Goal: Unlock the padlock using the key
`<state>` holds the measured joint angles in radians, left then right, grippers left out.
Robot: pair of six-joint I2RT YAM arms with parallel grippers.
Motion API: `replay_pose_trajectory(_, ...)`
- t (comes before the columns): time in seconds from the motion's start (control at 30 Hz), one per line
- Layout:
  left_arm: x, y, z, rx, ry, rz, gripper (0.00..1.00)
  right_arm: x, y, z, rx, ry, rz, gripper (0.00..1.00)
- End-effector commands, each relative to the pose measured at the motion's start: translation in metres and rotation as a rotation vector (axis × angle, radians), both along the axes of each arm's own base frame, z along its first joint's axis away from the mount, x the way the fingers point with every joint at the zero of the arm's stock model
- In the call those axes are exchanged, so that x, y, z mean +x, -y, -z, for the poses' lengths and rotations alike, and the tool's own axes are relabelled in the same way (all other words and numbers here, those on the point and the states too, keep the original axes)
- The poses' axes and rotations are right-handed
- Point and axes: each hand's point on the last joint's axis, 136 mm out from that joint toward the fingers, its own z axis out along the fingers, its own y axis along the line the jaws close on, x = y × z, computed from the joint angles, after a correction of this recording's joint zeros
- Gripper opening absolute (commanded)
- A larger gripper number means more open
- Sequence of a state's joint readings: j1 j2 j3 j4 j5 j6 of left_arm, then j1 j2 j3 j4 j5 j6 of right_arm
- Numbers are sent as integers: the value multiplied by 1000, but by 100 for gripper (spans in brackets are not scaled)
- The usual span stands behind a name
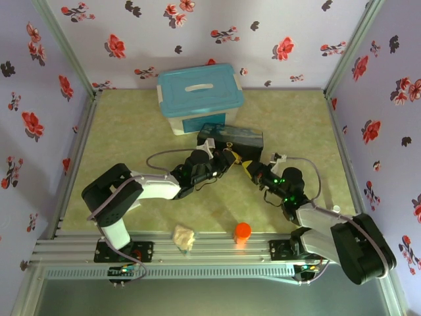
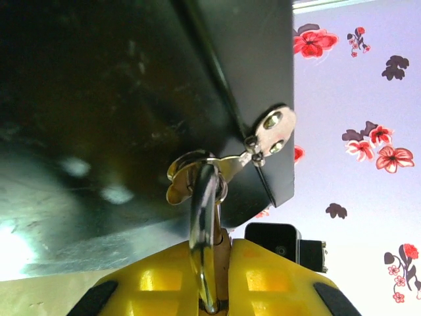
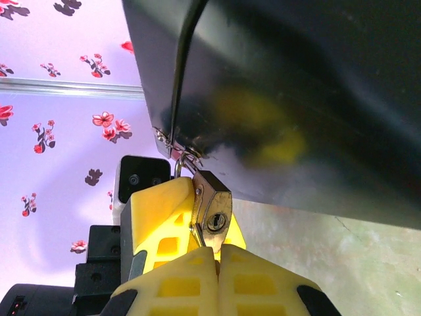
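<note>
Right now my left gripper (image 2: 212, 257) clamps the tiny brass padlock with silver shackle (image 3: 212, 205), which hangs on the latch (image 2: 273, 131) of the black metal box (image 3: 296, 99). My right gripper (image 3: 217, 258) sits pinched closed, just beside the padlock's keyhole (image 3: 215, 222).

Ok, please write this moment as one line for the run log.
left jaws: shut on padlock | padlock: hanging on dark box latch | right jaws: shut, close to keyhole
</note>
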<state>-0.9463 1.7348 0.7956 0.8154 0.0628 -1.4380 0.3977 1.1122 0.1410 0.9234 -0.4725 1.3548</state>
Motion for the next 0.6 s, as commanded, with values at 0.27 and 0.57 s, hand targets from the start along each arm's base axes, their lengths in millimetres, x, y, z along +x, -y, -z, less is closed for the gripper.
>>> replay_pose_trajectory(0.27, 2, 4, -37, -104, 73, 11, 0, -5, 9, 7, -70, -7, 34, 0)
replay_pose_trajectory(0.57, 2, 1, -39, -109, 71, 10, 0, 0, 4, -2, -78, 14, 16, 0)
